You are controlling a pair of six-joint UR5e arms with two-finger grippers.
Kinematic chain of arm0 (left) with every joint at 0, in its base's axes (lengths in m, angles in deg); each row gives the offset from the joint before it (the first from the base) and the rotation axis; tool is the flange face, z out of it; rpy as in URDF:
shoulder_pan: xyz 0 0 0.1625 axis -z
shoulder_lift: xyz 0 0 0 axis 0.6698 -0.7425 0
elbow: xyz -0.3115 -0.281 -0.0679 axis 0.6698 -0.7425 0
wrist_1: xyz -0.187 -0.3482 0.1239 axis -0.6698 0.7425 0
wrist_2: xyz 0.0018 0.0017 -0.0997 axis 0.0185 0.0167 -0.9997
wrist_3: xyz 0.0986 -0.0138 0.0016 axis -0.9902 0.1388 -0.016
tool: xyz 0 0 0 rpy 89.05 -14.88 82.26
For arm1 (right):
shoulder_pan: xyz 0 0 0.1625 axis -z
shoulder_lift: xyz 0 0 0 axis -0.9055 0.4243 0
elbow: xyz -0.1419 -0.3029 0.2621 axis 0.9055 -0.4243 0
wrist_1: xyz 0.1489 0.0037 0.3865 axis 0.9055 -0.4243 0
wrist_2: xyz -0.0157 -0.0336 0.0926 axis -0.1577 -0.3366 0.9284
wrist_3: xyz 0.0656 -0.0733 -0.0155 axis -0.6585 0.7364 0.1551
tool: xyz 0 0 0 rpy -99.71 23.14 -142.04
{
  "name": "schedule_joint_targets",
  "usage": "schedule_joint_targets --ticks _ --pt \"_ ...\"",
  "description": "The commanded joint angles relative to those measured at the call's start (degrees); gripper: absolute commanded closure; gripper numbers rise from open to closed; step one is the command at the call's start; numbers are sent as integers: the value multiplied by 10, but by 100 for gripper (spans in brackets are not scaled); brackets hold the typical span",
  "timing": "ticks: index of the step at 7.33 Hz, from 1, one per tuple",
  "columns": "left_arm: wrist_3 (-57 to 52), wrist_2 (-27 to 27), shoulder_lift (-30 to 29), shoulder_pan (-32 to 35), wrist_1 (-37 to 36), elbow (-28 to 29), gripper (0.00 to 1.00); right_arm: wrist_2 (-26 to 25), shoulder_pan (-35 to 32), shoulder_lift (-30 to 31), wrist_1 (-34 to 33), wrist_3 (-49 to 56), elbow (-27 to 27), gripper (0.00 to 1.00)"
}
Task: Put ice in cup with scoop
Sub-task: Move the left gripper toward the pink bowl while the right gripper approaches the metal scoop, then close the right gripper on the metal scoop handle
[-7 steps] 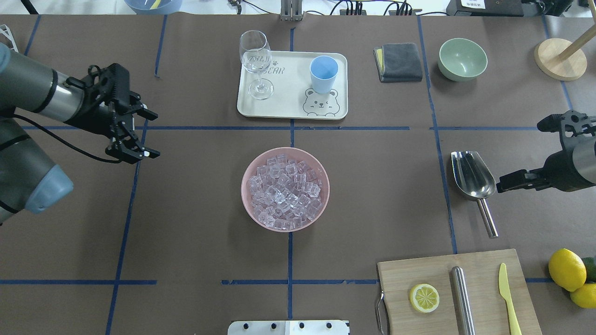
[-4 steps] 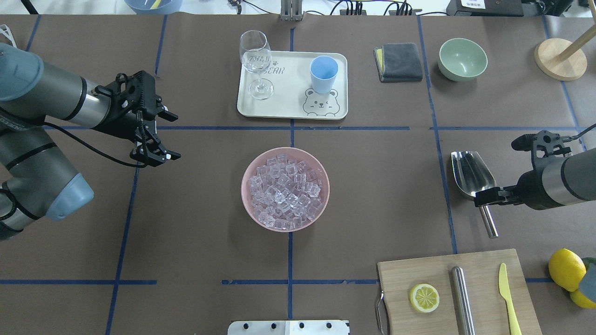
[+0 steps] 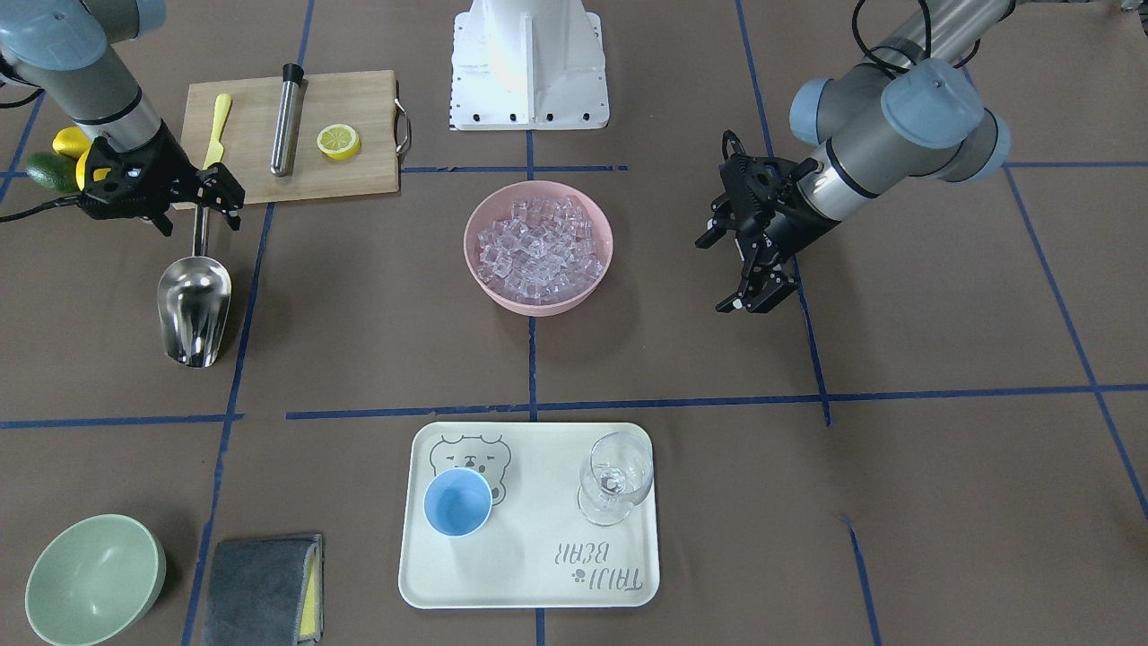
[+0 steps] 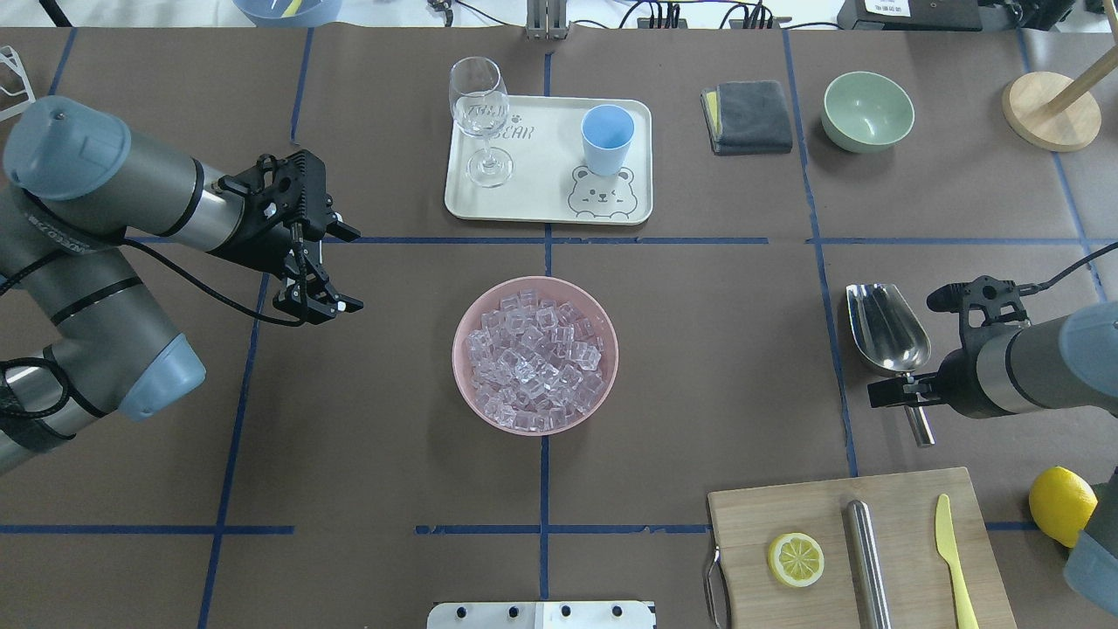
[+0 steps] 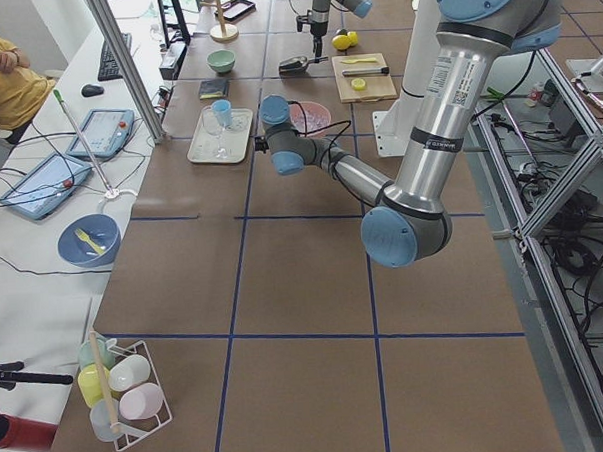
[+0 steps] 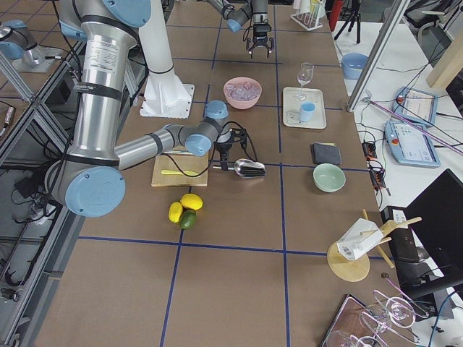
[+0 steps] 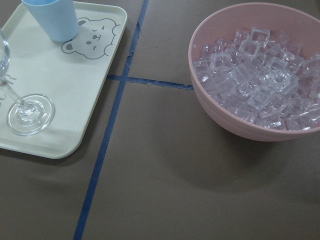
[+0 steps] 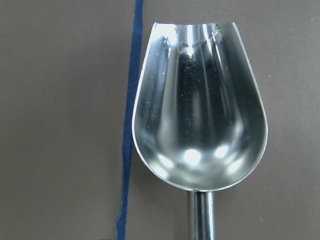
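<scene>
Visibility is poorest at the right gripper (image 3: pixel 203 213): from overhead the arm's own wrist covers it, and its wrist camera shows only the scoop (image 4: pixel 886 334), with the handle cut off at the bottom edge. In the front-facing view I see its jaws spread, one on either side of the handle, gripping nothing; I cannot tell whether they touch the metal. The scoop lies flat on the tabletop (image 4: pixel 699 306) on the robot's right, its trough empty, well apart from the pink bowl (image 4: pixel 455 354). That bowl sits mid-table, heaped with ice (image 4: pixel 534 358). The cup (image 4: pixel 608 138) stands upright and empty on the cream tray (image 4: pixel 541 188) beyond the bowl, with a clear stemmed glass (image 4: pixel 479 94) on the same tray, also empty. The left gripper (image 4: pixel 349 269) hangs wide open and empty-handed to the bowl's left. A green bowl (image 4: pixel 869 112) at the far right holds nothing.
</scene>
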Motion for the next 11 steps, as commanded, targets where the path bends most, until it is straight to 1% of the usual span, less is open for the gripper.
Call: schedule_joint_targets --ticks 1,2,3,4,6,8,9,10,11 --pt "-1 0 -4 -3 8 4 0 -26 25 1 6 -24 -3 4" --pt "1 0 0 -4 15 5 0 -31 25 5 5 -25 -4 6" --pt "5 0 -1 -4 15 5 0 -52 26 5 6 -33 -8 11" --pt "5 0 -2 -4 15 5 0 -55 26 5 6 -33 -17 12" --pt "5 -2 -2 -4 15 2 0 -51 31 4 6 -32 -19 21" --pt "6 -4 -1 -4 15 2 0 -51 38 4 6 -31 -18 22" --pt "6 -5 0 -4 15 2 0 -51 38 4 6 -31 -18 30" --pt "6 -6 1 -4 14 2 0 -51 38 4 7 -31 -18 41" --pt "6 -6 1 -4 14 2 0 -51 37 5 9 -30 -18 49"
